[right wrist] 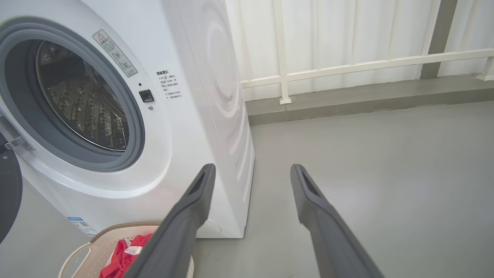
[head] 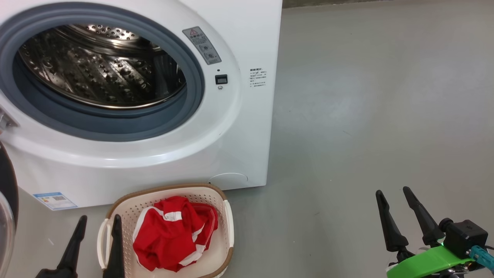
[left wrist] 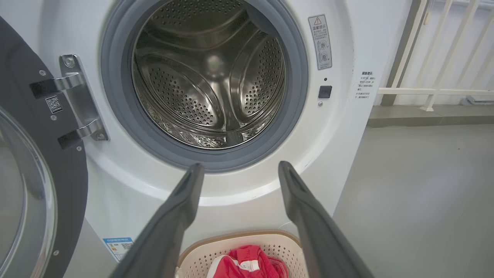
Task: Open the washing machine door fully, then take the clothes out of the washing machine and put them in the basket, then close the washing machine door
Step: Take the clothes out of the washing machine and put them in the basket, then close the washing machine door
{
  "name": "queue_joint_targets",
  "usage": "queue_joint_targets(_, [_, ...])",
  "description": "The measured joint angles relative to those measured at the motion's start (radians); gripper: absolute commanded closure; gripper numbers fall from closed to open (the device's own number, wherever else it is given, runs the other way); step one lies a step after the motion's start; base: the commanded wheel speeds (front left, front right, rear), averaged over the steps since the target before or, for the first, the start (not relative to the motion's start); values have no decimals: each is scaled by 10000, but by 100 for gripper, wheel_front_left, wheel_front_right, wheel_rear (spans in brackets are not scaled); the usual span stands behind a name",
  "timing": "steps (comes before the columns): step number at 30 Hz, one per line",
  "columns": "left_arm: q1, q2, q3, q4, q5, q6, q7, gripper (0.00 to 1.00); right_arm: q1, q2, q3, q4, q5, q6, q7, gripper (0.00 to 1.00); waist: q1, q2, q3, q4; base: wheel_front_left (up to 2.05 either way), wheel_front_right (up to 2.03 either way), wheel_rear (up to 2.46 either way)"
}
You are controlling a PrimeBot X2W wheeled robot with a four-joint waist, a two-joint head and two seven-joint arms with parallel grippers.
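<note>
The white washing machine (head: pixel 239 127) stands with its door (left wrist: pixel 23 181) swung wide to the left; the steel drum (left wrist: pixel 208 73) holds nothing that I can see. On the floor in front sits the cream basket (head: pixel 227 216) with red and white clothes (head: pixel 170 235) inside. My left gripper (head: pixel 99 223) is open, well above the basket, holding nothing. At the lower right, over bare floor, my right gripper (head: pixel 393 192) is open too. The left wrist view has its gripper (left wrist: pixel 239 168) pointing at the drum's lower rim.
Grey floor (head: pixel 366 116) stretches to the right of the machine. A white railing (right wrist: pixel 347 65) and a low kerb run behind it. The door's black rim (head: pixel 7 181) sticks out at the left edge, close to my left arm.
</note>
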Motion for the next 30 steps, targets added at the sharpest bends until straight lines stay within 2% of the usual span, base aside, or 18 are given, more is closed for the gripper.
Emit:
queue_joint_targets(19, [4, 0, -121, -128, -136, 13, 0, 0, -1, -6, 0, -27, 0, 0, 0, 0, 0, 0, 61, -12, -3, 3, 0])
queue_joint_targets(30, [3, 0, -148, -144, -136, 13, 0, 0, -4, -6, -6, -31, 0, 0, 0, 0, 0, 0, 118, 54, -104, 104, 0])
